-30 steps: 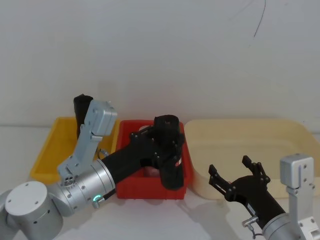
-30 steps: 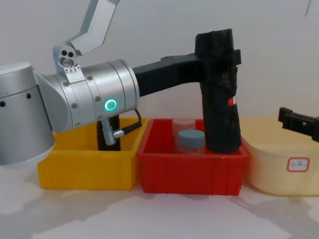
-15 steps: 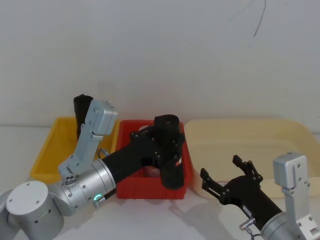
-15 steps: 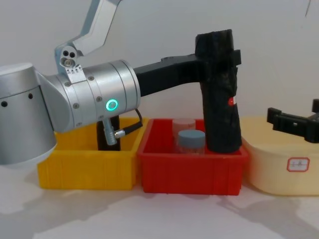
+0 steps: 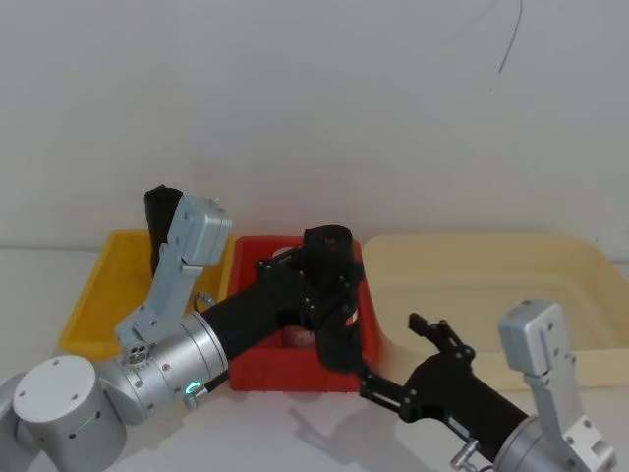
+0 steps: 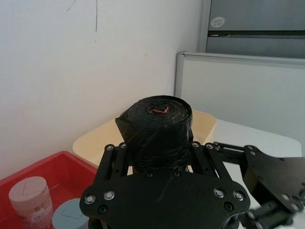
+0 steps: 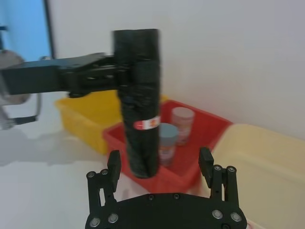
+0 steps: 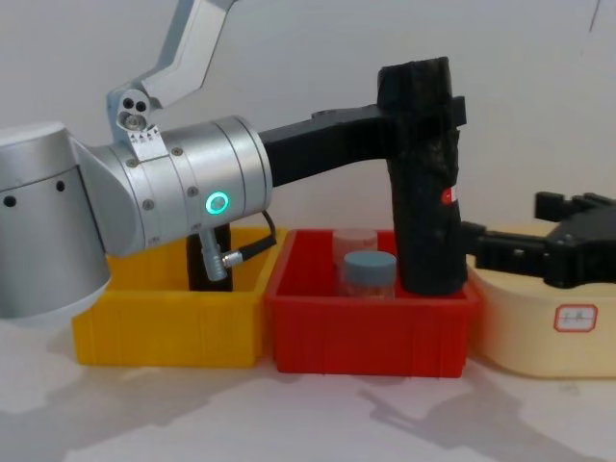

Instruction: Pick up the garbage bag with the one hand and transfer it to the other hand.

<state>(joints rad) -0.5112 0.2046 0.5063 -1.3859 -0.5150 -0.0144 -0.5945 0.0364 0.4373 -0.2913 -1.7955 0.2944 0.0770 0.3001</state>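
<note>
The garbage bag (image 8: 423, 192) is a tall black crinkled roll with a small red mark, held upright with its lower end over the red bin (image 8: 371, 332). My left gripper (image 8: 421, 111), on the silver wrist with the green ring, is shut on the bag's upper part (image 6: 155, 124). From above, the bag (image 5: 334, 305) stands at the bin's right side. My right gripper (image 5: 391, 356) is open, just right of the bag's lower half and apart from it (image 8: 505, 219). In the right wrist view its fingers (image 7: 113, 164) spread wide, with the bag (image 7: 138, 100) ahead between them.
A yellow bin (image 8: 164, 327) at the left holds a second black roll (image 5: 157, 211). Two jars (image 8: 370, 272) stand in the red bin beside the bag. A cream tub (image 8: 539, 337) sits to the right, behind my right gripper.
My right gripper has moved left from in front of the cream tub to close beside the bag, still open. The left arm and the bag have not moved.
</note>
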